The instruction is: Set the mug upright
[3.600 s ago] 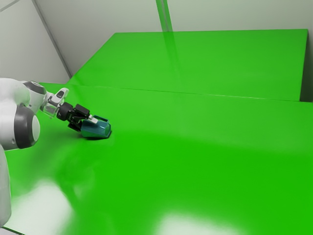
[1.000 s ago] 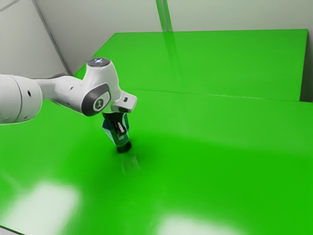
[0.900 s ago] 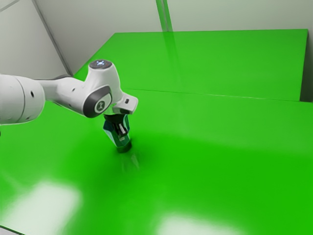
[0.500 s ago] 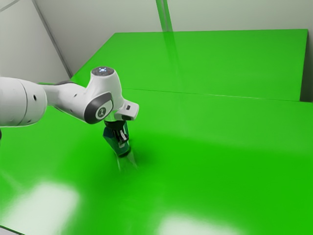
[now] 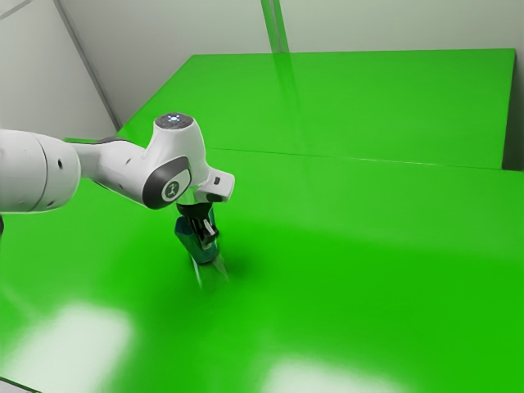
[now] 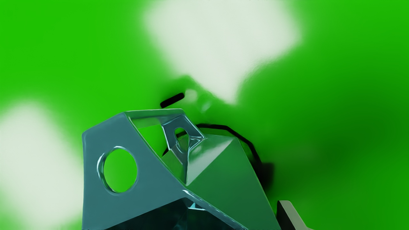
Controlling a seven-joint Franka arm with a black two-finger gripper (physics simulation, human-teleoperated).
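End effector [image 5: 209,236] pointing down and closed around the teal mug [image 6: 147,179], mug tilted in its grip, base end low over the green worktop [image 5: 344,286], contact there impossible to tell, arm [image 5: 115,168] reaching in from the exterior view's left

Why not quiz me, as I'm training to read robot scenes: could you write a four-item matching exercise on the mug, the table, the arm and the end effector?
Column one
1. mug
2. table
3. arm
4. end effector

Column two
A. white with dark grey parts, coming in from the exterior view's left
B. black, down at the mug
C. see-through blue-green, with flat, angled faces
D. bright green, glossy, with pale reflections

Right pairs: 1-C, 2-D, 3-A, 4-B
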